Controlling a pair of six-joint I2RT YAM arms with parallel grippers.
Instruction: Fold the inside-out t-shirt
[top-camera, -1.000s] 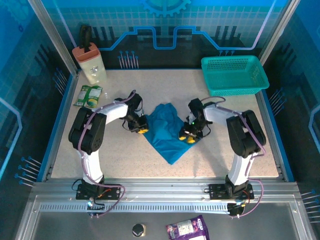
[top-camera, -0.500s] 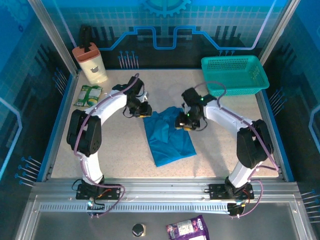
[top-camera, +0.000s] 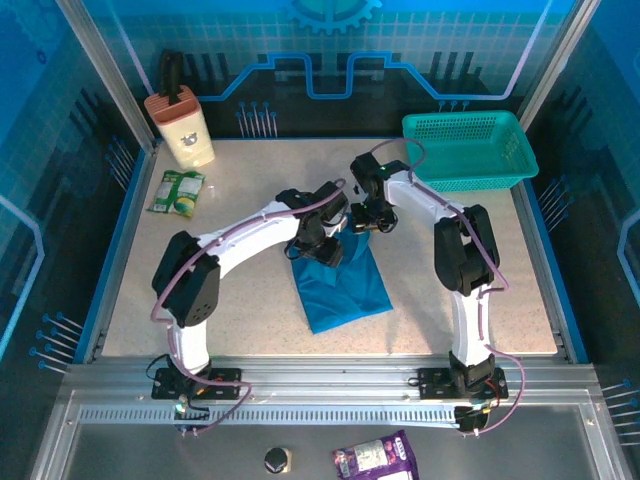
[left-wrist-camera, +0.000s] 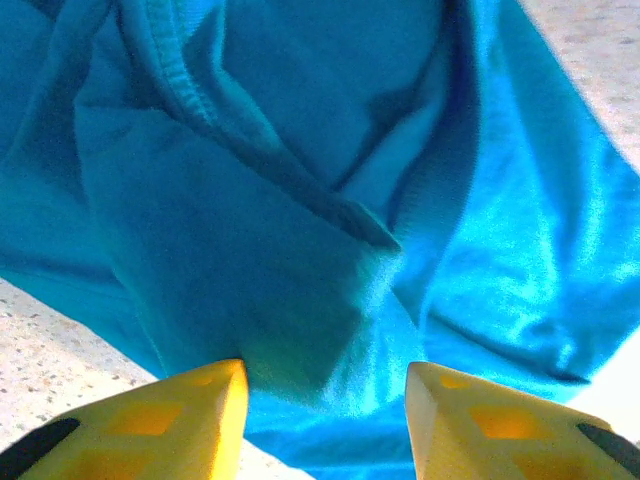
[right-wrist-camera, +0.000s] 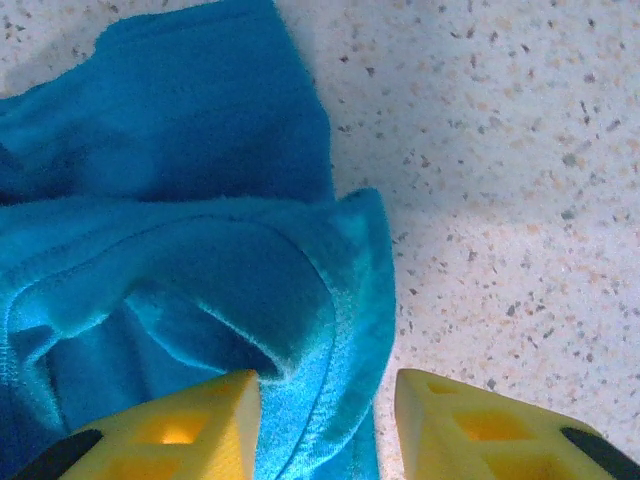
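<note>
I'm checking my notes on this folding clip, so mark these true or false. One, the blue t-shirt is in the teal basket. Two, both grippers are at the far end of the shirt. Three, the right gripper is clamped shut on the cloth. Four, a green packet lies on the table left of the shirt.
1. False. The t-shirt lies bunched on the table, and the teal basket stands apart at the far right corner.
2. True. In the top view, the left gripper and the right gripper both meet at the shirt's far end.
3. False. Its jaws stand apart, with a cloth fold between them and bare table beside one finger.
4. True. The green packet lies there.
</note>
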